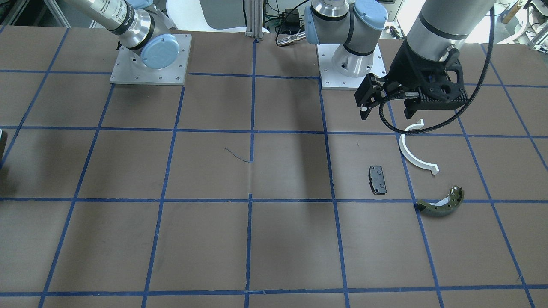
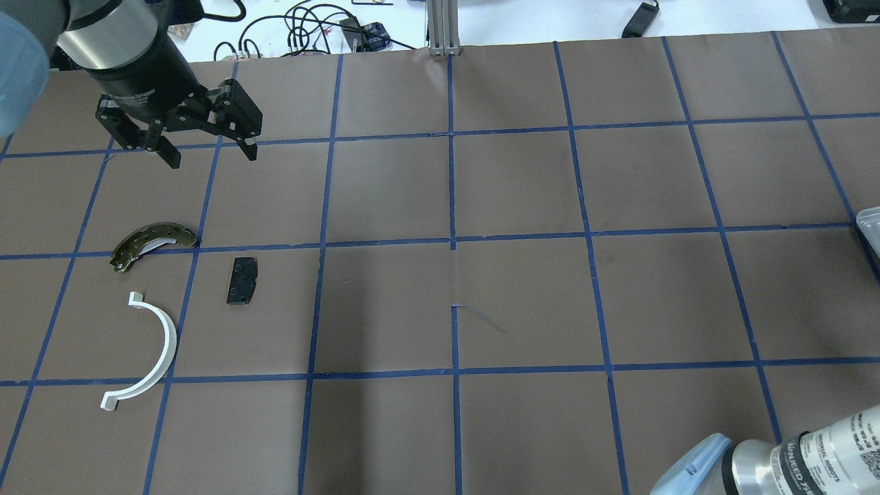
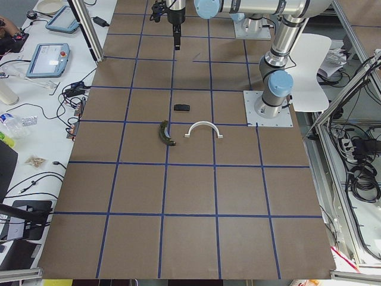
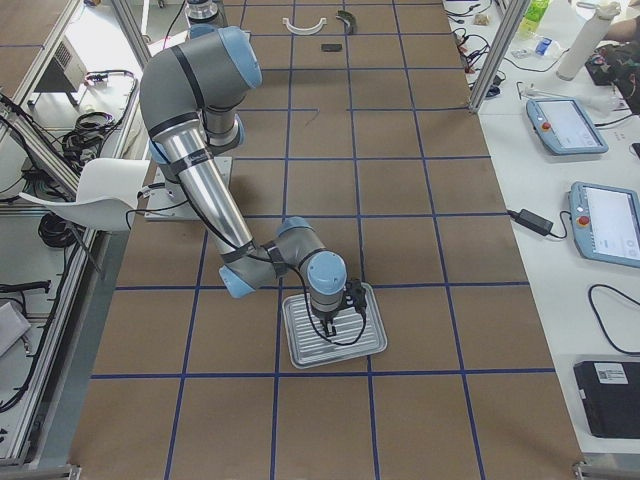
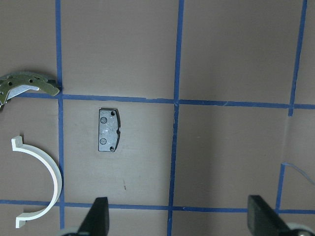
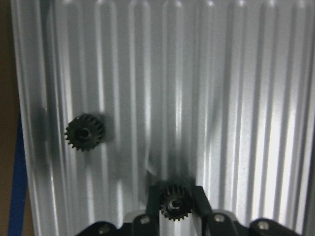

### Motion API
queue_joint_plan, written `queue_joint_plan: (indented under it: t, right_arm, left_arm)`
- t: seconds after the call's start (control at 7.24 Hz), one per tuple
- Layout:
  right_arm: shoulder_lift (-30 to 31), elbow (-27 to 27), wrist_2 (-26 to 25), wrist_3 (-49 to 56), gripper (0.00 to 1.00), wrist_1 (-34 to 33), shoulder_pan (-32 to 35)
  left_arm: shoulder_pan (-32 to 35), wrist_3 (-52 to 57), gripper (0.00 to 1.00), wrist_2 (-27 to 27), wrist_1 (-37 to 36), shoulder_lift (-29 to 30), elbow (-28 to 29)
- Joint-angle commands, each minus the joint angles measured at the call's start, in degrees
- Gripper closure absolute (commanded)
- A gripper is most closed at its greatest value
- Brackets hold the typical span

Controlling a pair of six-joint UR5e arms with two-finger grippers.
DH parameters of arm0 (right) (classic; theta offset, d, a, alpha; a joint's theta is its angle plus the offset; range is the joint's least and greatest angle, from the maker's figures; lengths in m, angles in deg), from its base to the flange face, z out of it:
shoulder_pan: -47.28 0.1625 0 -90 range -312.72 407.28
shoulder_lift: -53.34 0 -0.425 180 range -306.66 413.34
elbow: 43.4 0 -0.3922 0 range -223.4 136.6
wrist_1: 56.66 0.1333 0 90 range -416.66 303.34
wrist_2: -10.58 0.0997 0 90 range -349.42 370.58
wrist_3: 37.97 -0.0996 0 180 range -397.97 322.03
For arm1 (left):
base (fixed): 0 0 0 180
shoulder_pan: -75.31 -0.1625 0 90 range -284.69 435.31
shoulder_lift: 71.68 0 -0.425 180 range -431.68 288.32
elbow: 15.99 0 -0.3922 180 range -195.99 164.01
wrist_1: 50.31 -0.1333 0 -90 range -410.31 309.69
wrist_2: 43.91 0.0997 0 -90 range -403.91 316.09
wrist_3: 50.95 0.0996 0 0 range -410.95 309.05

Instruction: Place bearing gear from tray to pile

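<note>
brown-mat table (image 2: 522,192) with blue tape grid | ribbed metal tray (image 4: 310,345) at the robot's right end | left gripper (image 2: 211,157) hanging above the mat, fingers spread wide, empty | right gripper (image 6: 175,191) down in the tray, fingers pinched on a bearing gear (image 6: 172,205) | pile over on the left: white half-ring (image 2: 161,344), olive brake shoe (image 2: 148,240), black pad (image 2: 242,280), none touching | second gear (image 6: 84,132) loose on the tray
</note>
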Motion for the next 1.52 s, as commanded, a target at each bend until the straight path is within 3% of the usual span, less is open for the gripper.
queue_joint_plan:
  t: [0.0, 0.14, 0.69, 1.24, 1.38]
  right_arm:
    - [2.2, 0.1, -1.1, -3.9, 0.90, 3.2, 0.3]
    - [5.6, 0.5, -0.6, -6.8, 0.92, 8.1, 1.7]
    - [14.1, 1.0, -0.8, -31.9, 0.94, 20.4, 23.8]
    - [15.3, 4.7, 2.2, -65.2, 0.95, 19.8, 49.0]
    - [15.3, 4.7, 2.1, -75.6, 0.95, 16.3, 57.2]
  left_arm:
    - [-0.1, 3.7, 0.00, 0.2, 0.1, 0.1, 0.0]
    - [0.0, 3.8, 0.00, 0.0, 0.1, 0.1, 0.0]
    - [0.0, 3.8, 0.00, 0.2, 0.1, 0.0, -0.3]
    - [0.0, 3.8, 0.00, 0.2, 0.1, 0.0, -0.1]
    - [0.0, 3.8, 0.00, 0.2, 0.1, 0.0, 0.0]
